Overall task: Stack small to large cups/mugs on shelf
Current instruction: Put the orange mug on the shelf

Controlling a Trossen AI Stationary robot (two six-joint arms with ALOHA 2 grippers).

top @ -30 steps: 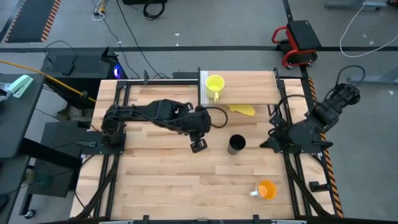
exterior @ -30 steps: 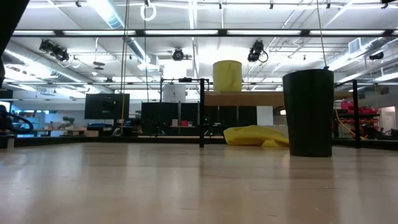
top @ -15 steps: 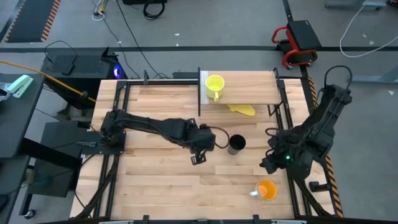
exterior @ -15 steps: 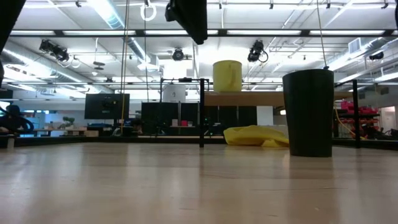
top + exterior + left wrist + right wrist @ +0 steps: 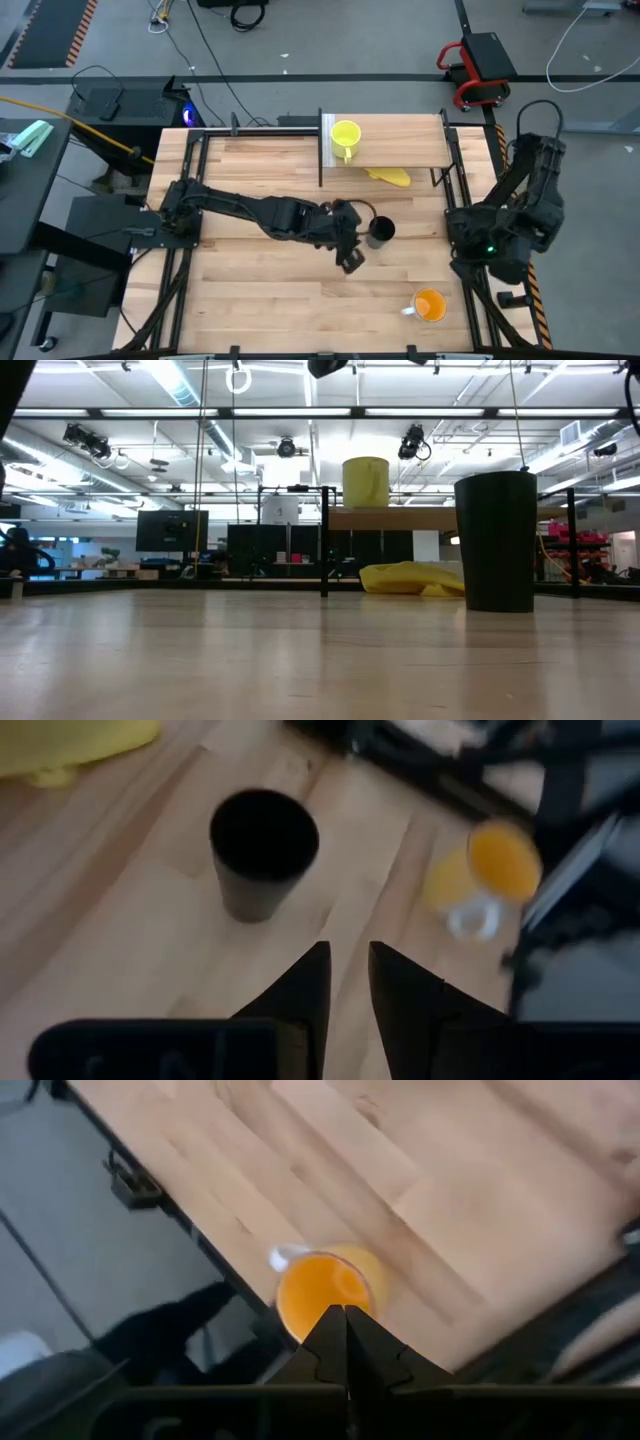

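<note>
Left gripper [image 5: 347, 965] hangs beside the black cup [image 5: 380, 232], fingers narrowly apart, holding nothing. Right gripper [image 5: 345, 1320], pressed together, is above the orange mug [image 5: 325, 1292]. Yellow mug [image 5: 345, 135] is on the shelf [image 5: 400, 140].

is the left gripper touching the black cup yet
Apart. In the left wrist view, bare tabletop shows between the left gripper and the black cup; its jaws stand slightly parted, holding nothing.
</note>
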